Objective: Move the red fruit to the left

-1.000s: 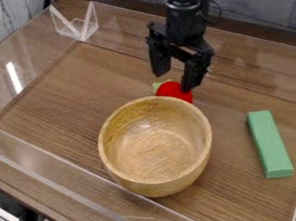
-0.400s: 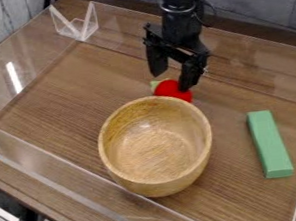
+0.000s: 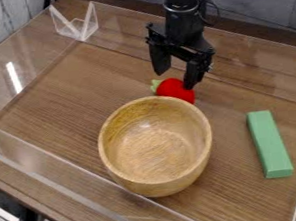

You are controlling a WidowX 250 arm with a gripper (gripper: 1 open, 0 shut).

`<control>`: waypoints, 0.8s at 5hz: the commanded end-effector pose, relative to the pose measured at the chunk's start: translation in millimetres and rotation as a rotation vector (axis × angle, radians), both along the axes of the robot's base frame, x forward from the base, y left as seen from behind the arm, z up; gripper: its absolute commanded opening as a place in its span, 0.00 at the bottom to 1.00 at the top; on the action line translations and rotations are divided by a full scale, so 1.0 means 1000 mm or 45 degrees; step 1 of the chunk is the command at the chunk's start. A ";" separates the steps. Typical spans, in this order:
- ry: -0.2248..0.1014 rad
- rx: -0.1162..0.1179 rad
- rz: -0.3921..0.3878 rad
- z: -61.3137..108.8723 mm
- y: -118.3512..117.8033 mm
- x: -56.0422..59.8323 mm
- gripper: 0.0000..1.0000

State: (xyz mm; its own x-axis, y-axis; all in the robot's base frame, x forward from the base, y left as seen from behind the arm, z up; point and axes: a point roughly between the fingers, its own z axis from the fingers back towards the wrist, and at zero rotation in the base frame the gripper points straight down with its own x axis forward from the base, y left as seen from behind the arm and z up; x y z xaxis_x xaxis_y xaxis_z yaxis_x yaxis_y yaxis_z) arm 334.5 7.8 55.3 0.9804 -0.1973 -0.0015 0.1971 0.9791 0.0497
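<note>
The red fruit (image 3: 174, 90) is a small round bright red toy lying on the wooden table just behind the far rim of the wooden bowl (image 3: 155, 145). A yellow-green bit shows at its left side. My black gripper (image 3: 178, 71) hangs straight down right above it, open, with a finger on either side of the fruit's top. The fingertips look close to the fruit but not closed on it. The lower part of the fruit is partly hidden by the bowl's rim.
A green rectangular block (image 3: 268, 143) lies at the right. Clear acrylic walls (image 3: 12, 73) fence the wooden table (image 3: 70, 101) on the left, front and right. A clear acrylic stand (image 3: 77, 22) sits at the back left.
The gripper shifted slightly left, then back right, staying over the fruit. Its jaws stayed open and the fruit has shifted and turned slightly.
</note>
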 end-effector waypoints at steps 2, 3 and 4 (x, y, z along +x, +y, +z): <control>-0.111 -0.002 -0.079 0.033 0.012 -0.013 1.00; -0.127 -0.010 -0.112 0.035 0.001 -0.014 1.00; -0.121 -0.011 -0.129 0.031 -0.008 -0.015 1.00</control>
